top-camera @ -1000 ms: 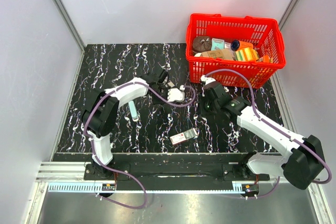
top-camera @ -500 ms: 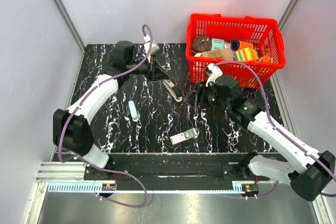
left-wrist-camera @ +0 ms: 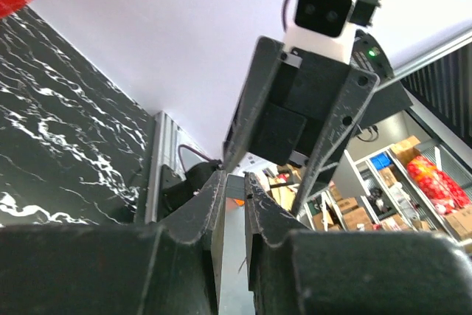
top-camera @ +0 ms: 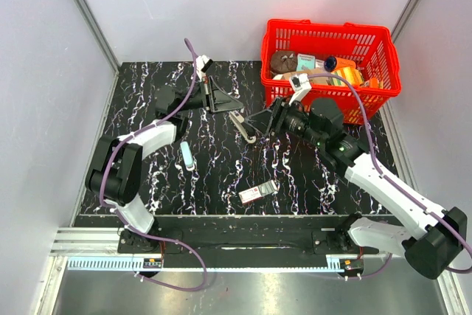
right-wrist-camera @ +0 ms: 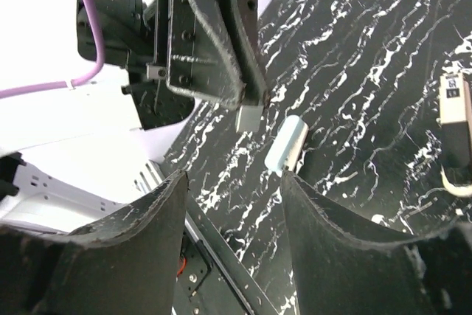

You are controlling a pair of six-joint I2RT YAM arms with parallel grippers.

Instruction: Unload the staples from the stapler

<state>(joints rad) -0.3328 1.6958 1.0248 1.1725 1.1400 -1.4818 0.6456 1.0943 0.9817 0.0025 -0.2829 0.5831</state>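
Note:
The stapler [top-camera: 244,126] lies slantwise on the black marbled table, between the two grippers. A black and cream thing at the right edge of the right wrist view [right-wrist-camera: 457,145] looks like it. My left gripper [top-camera: 234,103] is raised above the table and points right. In the left wrist view [left-wrist-camera: 234,176] it is shut on a thin silvery strip [left-wrist-camera: 234,248]. The strip's end [right-wrist-camera: 249,117] sticks out of the left fingertips in the right wrist view. My right gripper [top-camera: 267,119] [right-wrist-camera: 232,178] is wide open and empty, facing the left gripper just right of the stapler.
A red basket [top-camera: 332,105] with several items stands at the back right, close behind the right arm. A pale blue-white stick [top-camera: 187,156] [right-wrist-camera: 287,144] lies left of centre. A small flat box with a red-white label [top-camera: 258,192] lies near the front edge. Purple cables trail from both wrists.
My left arm lifted off the table by the stapler and now holds its gripper high, pointing right. My right gripper rose and moved left towards it. The stapler stayed in about the same place.

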